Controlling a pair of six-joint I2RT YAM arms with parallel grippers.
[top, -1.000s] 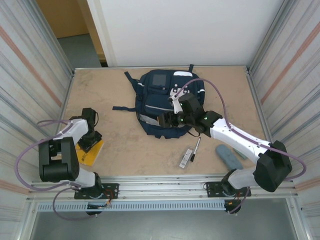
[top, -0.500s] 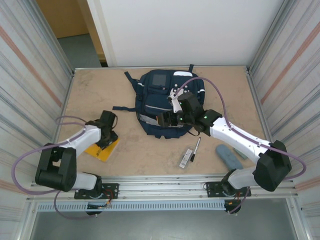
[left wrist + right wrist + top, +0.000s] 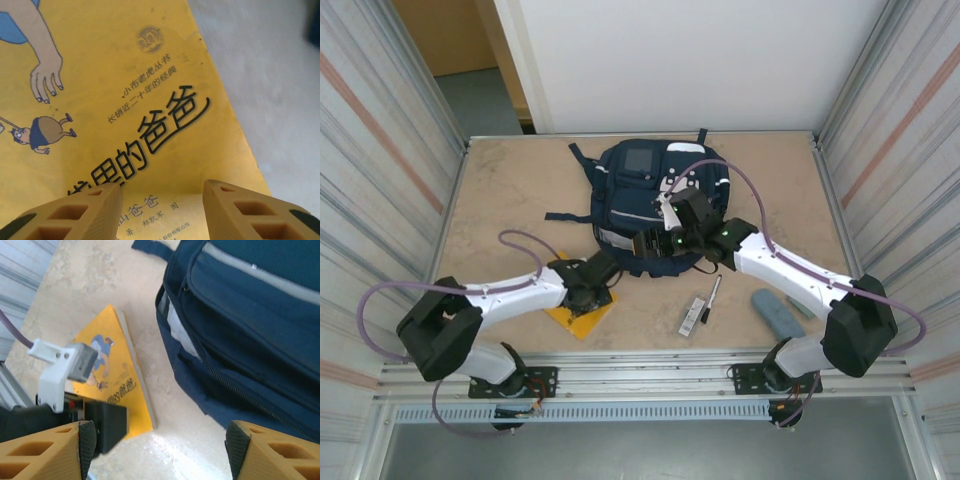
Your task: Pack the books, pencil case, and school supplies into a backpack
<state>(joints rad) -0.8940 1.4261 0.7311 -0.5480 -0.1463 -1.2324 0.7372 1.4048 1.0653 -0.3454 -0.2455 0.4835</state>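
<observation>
I've dragged the book (image 3: 582, 312) close to the backpack (image 3: 650, 185) under the left gripper (image 3: 592, 288), its fingers spread; the right gripper (image 3: 655, 240) hangs with its jaws apart too, so loading comes next.

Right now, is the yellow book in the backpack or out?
Out. The book lies flat on the table beside the backpack.

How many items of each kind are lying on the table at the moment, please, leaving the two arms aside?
Backpack: 1
Book: 1
Pencil case: 1
Pen: 1
White-and-black bar: 1
Grey-green item: 1
Total: 6
</observation>
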